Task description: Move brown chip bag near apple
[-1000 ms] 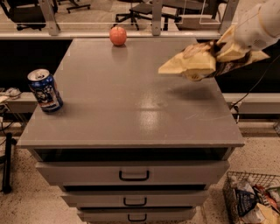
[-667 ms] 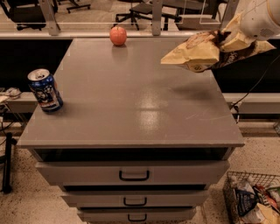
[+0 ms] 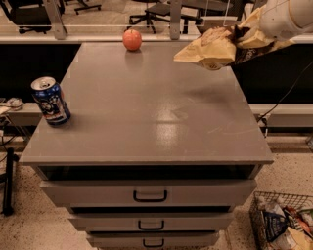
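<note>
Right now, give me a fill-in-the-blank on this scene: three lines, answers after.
The hand at top right holds the brown chip bag ____ the table.
The apple sits at the table's ____ edge.
The blue soda can stands ____ near the left edge.
Missing: above; far; upright.

A grey cabinet surface [image 3: 146, 112] catches overhead glare, above three handled drawers [image 3: 149, 195] and a speckled floor [image 3: 24, 229]. Office chairs [image 3: 151, 10] stand behind, and a wire basket [image 3: 283, 219] sits lower right. The gripper [image 3: 242, 36] hangs over the surface's far right corner.
</note>
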### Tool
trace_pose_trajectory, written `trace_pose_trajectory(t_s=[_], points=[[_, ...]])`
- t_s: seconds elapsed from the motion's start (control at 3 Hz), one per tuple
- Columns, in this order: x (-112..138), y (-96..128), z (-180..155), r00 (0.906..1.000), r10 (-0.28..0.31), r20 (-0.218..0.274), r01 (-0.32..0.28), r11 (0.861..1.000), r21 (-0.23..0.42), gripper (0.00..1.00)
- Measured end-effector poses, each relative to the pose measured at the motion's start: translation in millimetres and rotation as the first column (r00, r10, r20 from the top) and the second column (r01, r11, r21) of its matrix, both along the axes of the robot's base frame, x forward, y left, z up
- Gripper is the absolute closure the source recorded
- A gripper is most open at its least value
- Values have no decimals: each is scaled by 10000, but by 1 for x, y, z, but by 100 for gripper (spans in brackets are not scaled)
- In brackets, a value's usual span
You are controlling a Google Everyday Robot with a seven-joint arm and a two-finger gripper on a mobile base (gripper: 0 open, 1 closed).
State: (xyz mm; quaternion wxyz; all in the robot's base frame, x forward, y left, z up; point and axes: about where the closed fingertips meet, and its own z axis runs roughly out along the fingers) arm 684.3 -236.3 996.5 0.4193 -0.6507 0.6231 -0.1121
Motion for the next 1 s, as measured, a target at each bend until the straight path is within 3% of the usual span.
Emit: trace_pose_trajectory(t_s=[0.33, 0.67, 1.0], points=[[54, 12, 21, 9817, 705, 1770, -542, 9940, -953, 100], [118, 30, 37, 9450, 868, 3153, -355, 9857, -1650, 100], [177, 40, 32, 9206, 262, 3895, 465, 9833, -1760, 100]])
